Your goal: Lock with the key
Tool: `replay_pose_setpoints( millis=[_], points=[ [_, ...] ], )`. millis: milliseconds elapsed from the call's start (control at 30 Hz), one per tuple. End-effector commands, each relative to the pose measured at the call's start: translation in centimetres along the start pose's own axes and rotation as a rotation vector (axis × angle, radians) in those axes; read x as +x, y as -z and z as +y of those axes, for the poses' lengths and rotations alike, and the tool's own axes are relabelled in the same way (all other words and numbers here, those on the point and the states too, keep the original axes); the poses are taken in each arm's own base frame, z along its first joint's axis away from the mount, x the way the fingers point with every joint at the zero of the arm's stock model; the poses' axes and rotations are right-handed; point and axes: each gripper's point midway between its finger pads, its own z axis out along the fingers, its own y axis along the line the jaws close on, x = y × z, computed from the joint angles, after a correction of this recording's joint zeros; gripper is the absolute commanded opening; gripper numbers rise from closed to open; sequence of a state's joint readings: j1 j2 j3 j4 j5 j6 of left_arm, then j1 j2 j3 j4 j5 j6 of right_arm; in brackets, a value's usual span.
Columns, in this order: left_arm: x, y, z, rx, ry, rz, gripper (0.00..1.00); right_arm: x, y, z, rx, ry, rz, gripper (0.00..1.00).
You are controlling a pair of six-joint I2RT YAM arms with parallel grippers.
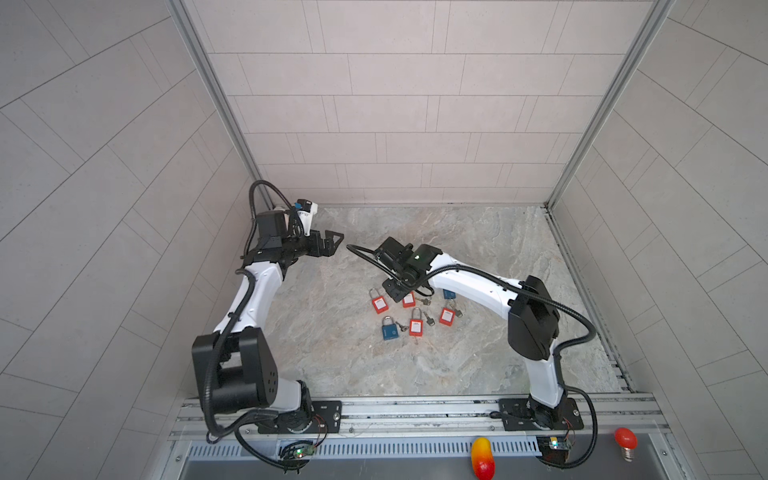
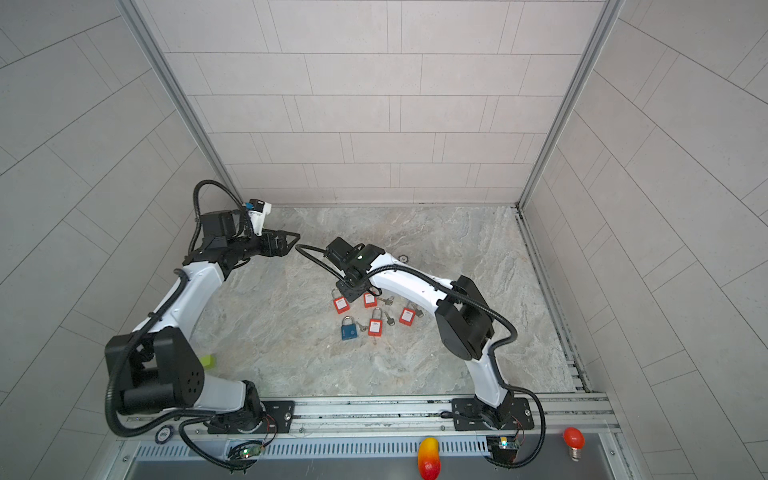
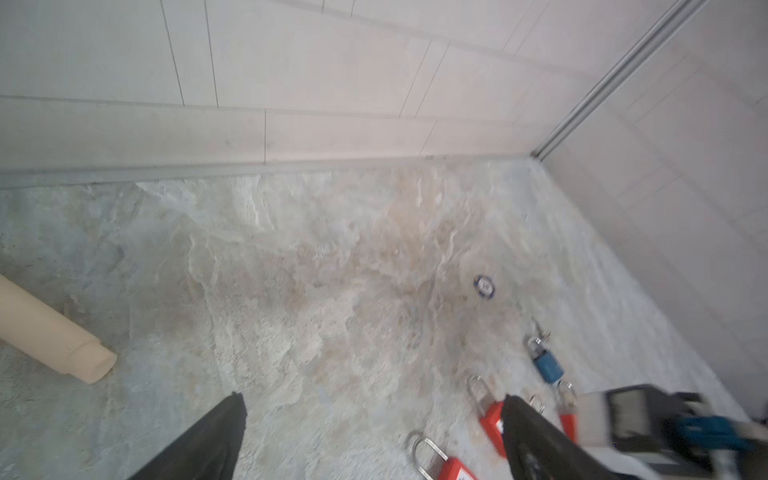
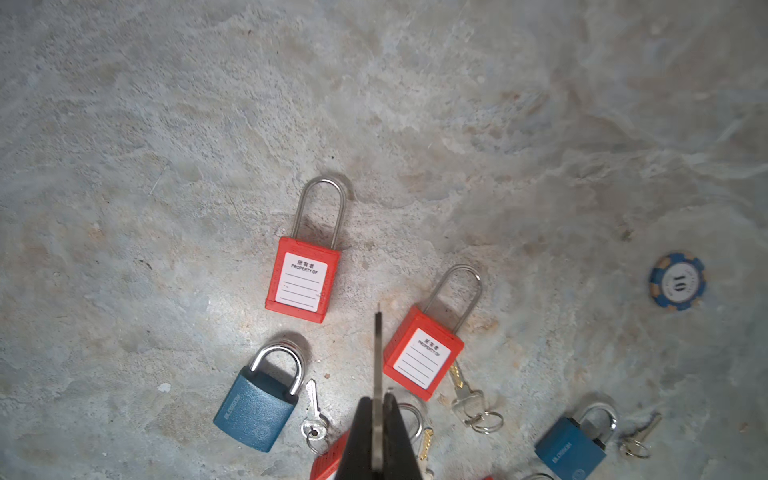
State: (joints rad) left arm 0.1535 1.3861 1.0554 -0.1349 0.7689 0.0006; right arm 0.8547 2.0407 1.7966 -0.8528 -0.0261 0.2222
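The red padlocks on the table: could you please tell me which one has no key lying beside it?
The leftmost red padlock in both top views; the other red padlocks each have a key alongside.

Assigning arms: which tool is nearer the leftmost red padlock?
Right. The right tool, shut on a key, hovers just right of that padlock; the left tool, open, is far off, back-left.

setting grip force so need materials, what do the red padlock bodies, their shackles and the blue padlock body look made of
Red padlock body: likely moulded plastic; matte, flat even colour, crisp moulded edges.
Shackle: bare metal, probably steel; silvery with bright highlights.
Blue padlock body: seemingly painted metal; fine grainy texture and raised lettering. A plastic shell can't be ruled out.
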Motion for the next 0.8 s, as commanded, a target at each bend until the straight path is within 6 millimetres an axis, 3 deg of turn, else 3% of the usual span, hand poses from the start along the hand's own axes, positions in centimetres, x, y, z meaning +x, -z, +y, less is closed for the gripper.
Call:
replay_pose_setpoints(
  millis=[0,100,200,433,600,767],
  points=[
    [-3.9,3.0,-1.6,0.055,0.015,-0.241,1.00,1.7,-1.0,0.6,-0.036,-0.009,0.124,0.00],
    [-2.2,4.7,-1.4,0.007,0.055,-0.231,1.00,1.4,-2.6,0.4,-0.049,-0.046,0.166,0.00],
    [-1.3,5.7,-2.7,0.023,0.056,-0.246,1.00,1.7,-4.4,0.2,-0.065,-0.078,0.221,0.00],
    [-0.6,6.3,-4.2,0.090,0.103,-0.262,1.00,1.9,-6.8,0.4,-0.059,-0.075,0.280,0.01],
    [0.1,6.3,-4.4,0.099,0.119,-0.242,1.00,1.9,-7.0,0.4,-0.054,-0.073,0.287,0.25],
    [0.1,6.3,-4.4,0.107,0.150,-0.256,1.00,1.1,-5.6,0.3,-0.041,-0.066,0.248,0.36]
  ],
)
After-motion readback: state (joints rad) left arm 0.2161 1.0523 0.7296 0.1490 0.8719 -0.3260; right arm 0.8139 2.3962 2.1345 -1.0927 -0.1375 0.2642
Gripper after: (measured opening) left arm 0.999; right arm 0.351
